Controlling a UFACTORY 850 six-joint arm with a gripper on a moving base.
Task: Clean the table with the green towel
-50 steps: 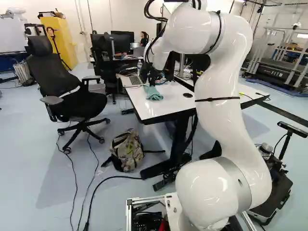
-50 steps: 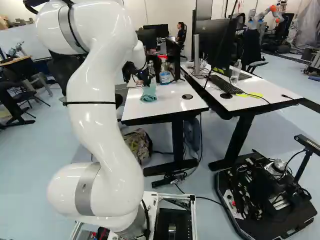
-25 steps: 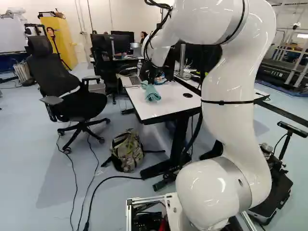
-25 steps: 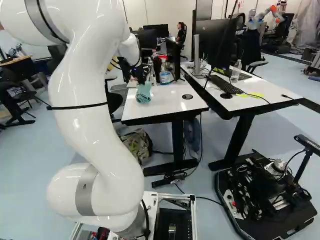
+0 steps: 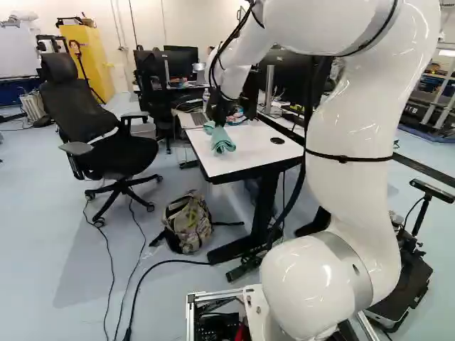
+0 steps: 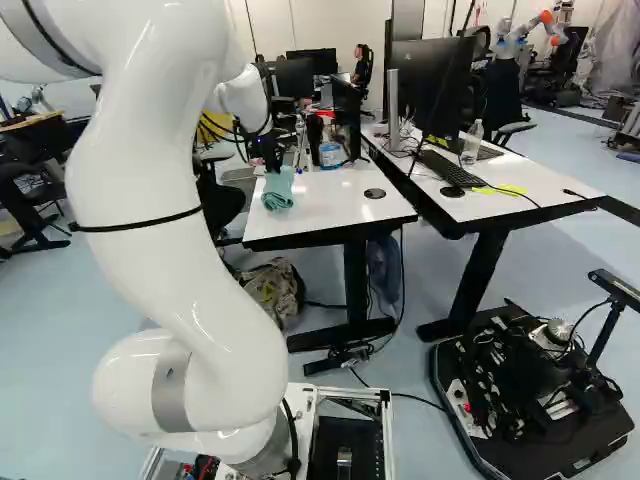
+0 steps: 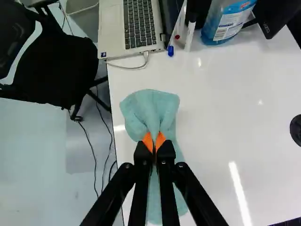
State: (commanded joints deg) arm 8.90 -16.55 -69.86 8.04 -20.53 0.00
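Observation:
My gripper (image 5: 219,122) is low over the near end of the white table (image 5: 250,151), at its chair-side edge. The green towel (image 5: 222,141) hangs from it and lies on the tabletop; in the right base view the towel (image 6: 278,190) shows below the dark gripper. Seen from the wrist, the gripper (image 7: 154,142) is shut on a pinched fold of the towel (image 7: 149,109), with orange pads on both sides. Cloth spreads ahead of the fingers and also beneath them.
A laptop (image 7: 113,28) with a cable, two markers and a blue-labelled container (image 7: 226,21) stand ahead on the table. An office chair (image 5: 106,142) is beside it, a backpack (image 5: 188,222) on the floor. Monitors and a second desk (image 6: 500,180) adjoin. Another robot (image 6: 530,32) stands far back.
My gripper has moved over the tabletop toward the chair-side edge, carrying the towel with it, while the arm's upper links swung outward. The base has not moved.

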